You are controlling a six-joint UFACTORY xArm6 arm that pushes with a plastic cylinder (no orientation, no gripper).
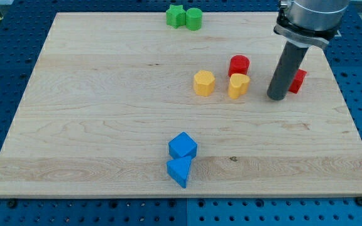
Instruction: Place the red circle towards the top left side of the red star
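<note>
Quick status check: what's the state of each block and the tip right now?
red circle: touching yellow heart
red star: partly hidden behind rod
my tip: just left of red star
yellow hexagon: alone
green pair: touching
blue pair: touching

A robotics lab: wooden board (105,94) on a blue perforated bench (5,63), industrial arm (310,16) above.

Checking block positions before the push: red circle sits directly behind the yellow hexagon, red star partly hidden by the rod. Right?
Not quite. In the camera view the red circle sits behind the yellow heart, not the yellow hexagon. The red star is indeed partly hidden behind the rod.
</note>
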